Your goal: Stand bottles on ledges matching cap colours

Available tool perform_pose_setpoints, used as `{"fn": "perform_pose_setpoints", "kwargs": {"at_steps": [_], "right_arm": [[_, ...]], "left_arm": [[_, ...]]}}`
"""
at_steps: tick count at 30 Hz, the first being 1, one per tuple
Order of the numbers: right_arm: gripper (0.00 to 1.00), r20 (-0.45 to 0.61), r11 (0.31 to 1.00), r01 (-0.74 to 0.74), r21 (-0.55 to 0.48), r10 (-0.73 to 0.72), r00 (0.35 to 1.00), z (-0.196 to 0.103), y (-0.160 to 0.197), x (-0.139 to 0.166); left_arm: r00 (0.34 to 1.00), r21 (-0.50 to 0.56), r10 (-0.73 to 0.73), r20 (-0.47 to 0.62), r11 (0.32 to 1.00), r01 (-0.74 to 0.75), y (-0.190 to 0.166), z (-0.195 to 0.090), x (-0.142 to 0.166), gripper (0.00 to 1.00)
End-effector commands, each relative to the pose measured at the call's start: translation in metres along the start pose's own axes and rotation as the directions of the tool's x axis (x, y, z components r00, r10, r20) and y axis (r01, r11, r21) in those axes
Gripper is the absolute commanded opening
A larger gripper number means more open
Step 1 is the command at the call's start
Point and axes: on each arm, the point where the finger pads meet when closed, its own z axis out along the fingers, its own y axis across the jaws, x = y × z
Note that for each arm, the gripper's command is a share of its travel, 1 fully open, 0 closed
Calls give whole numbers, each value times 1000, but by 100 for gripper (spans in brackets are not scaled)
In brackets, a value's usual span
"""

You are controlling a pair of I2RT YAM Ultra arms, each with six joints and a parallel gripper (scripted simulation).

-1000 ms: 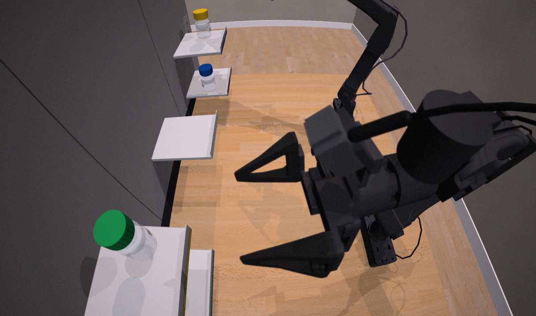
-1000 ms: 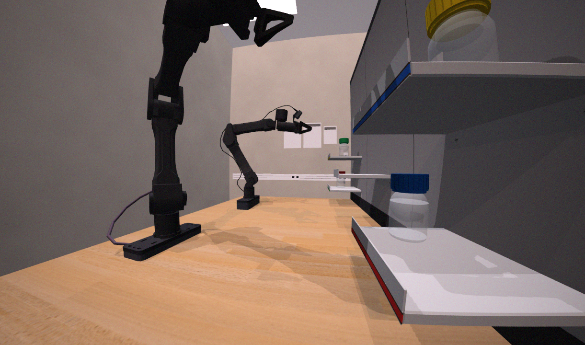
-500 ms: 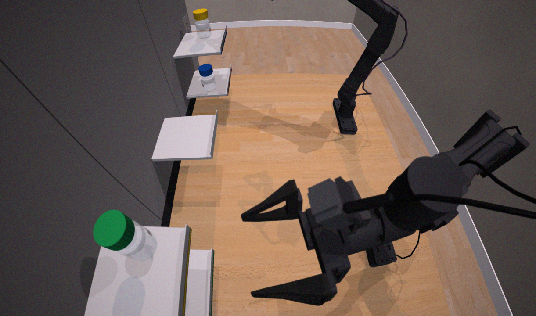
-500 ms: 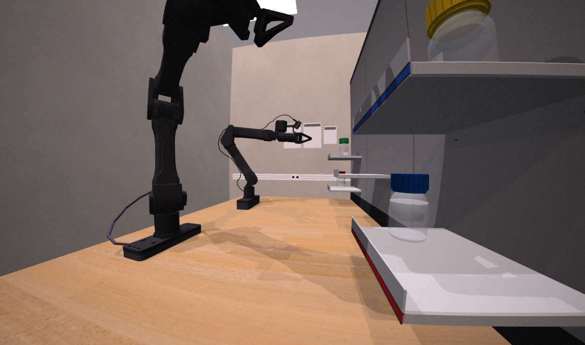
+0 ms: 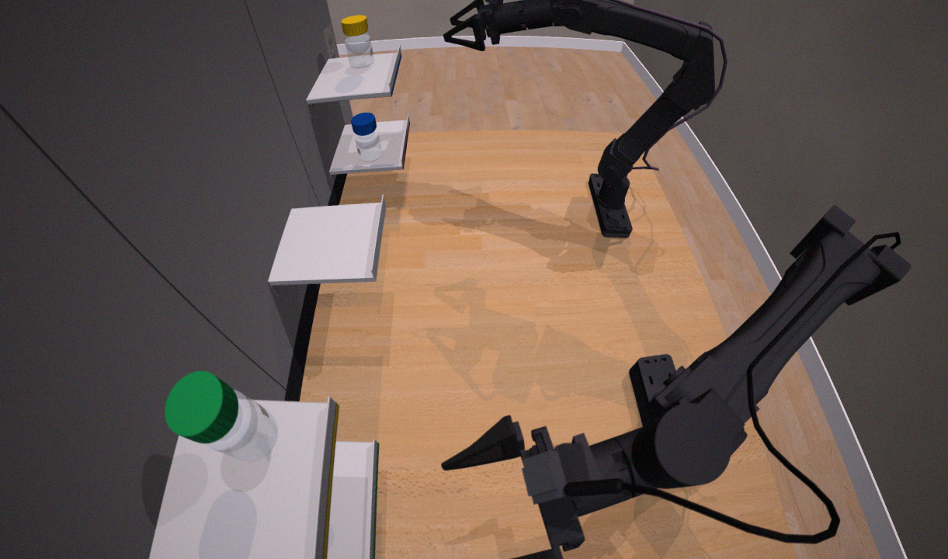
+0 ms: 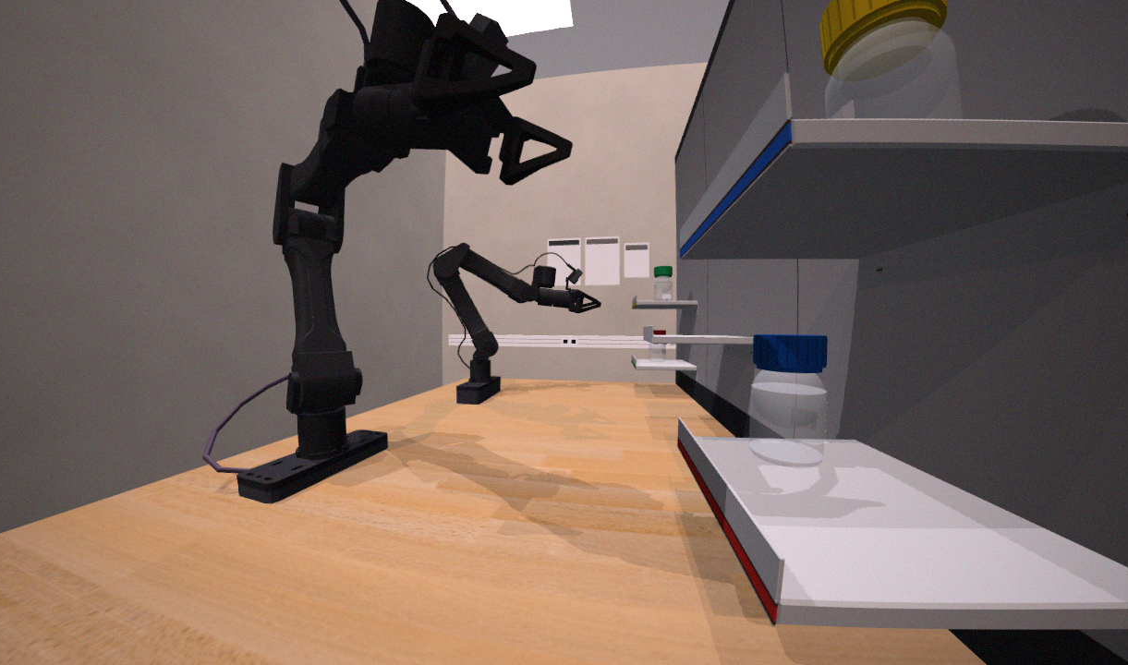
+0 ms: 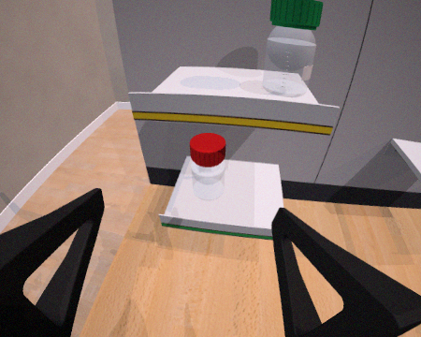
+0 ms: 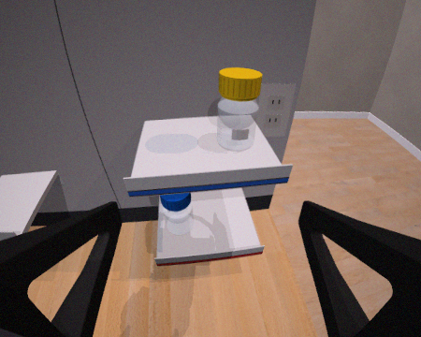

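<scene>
Wide apart stand the fingers of your left tool (image 5: 484, 500) (image 6: 588, 304) (image 7: 187, 211), nothing between them, its arm bent low at lower right in the top view. Your right tool (image 5: 463, 31) (image 6: 542, 107) (image 8: 210, 212), equally wide and empty, reaches out at top centre there. Over in your left wrist view, the red-capped bottle (image 7: 209, 168) stands at centre on the green-label ledge (image 7: 239, 206), beneath the yellow-label ledge (image 7: 229, 99), which bears the green-capped bottle (image 5: 227, 420) (image 6: 663, 283) (image 7: 291, 51).

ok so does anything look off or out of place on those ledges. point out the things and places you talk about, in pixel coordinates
Yes, the caps and strips are mismatched: the green-capped bottle (image 5: 251, 431) (image 6: 662, 286) (image 7: 290, 58) stands over a yellow strip, red-capped (image 7: 208, 180) over green, yellow-capped (image 5: 359, 50) (image 8: 237, 124) over blue, blue-capped (image 5: 368, 144) (image 6: 788, 413) (image 8: 179, 222) over red. All four stand upright, and I see no spill.
</scene>
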Motion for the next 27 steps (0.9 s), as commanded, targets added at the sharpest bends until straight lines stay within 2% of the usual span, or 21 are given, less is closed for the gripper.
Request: {"fn": "perform_pose_setpoints", "kwargs": {"at_steps": [1,10,12,19,27], "right_arm": [[100,86,1000,12,16,-13,996,-3,12,4],[100,56,1000,7,-20,-5,998,8,41,72],[100,56,1000,7,-20,-5,998,8,41,72],[100,7,999,0,-43,0,1000,12,53,104],[100,11,999,3,-52,-3,1000,12,55,102]], "left_arm": [[999,4,12,31,1000,-12,2,4,10,100],[1000,3,0,0,1000,0,3,5,26,100],[1000,3,0,0,1000,0,3,5,26,100],[1000,4,-5,-13,1000,5,2,5,29,100],[1000,-2,0,5,1000,0,3,5,20,100]]}}
